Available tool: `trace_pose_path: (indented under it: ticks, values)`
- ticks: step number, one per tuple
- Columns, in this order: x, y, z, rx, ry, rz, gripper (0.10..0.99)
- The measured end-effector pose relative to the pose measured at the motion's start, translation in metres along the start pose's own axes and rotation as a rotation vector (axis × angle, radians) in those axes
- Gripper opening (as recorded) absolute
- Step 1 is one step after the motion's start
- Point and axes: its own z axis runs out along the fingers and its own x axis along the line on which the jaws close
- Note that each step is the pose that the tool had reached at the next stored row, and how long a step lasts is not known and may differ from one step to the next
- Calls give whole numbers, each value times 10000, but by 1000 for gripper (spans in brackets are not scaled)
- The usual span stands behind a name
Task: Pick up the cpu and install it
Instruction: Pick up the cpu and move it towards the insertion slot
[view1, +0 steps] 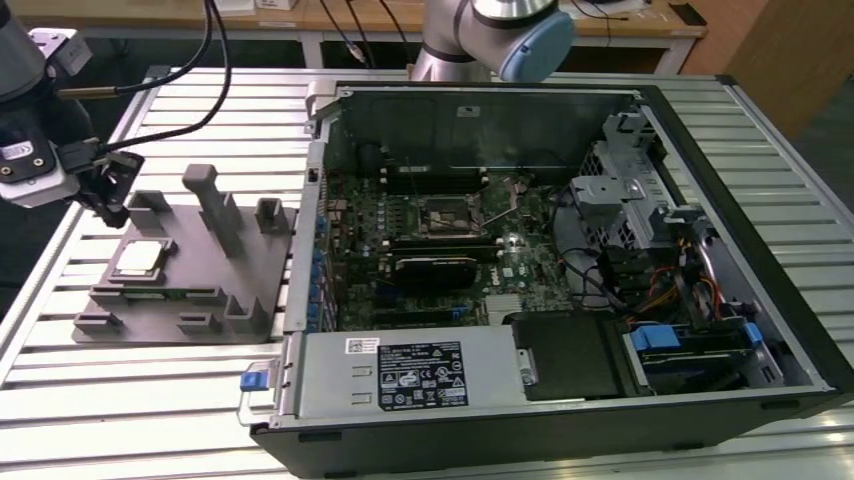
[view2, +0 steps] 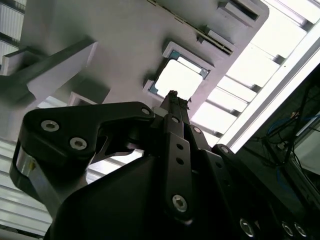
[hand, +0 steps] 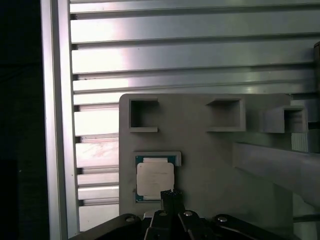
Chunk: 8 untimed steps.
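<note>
Jaws, pinched together and empty, hang near the flat silver square cpu (hand: 155, 180), located by a recess in the grey plastic fixture (hand: 200, 145).

the gripper (hand: 170, 196) hides one edge of the cpu (hand: 154, 177).

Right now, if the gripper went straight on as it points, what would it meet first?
Probably the cpu in its recess on the grey fixture; in both wrist views the gripper aims at its edge. Depth is unclear, so possibly the recess rim instead.
</note>
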Motion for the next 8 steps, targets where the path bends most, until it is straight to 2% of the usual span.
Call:
trace_pose_path:
  ticks: [8]
  values:
    - [24,-7,139,9,40,1,106]
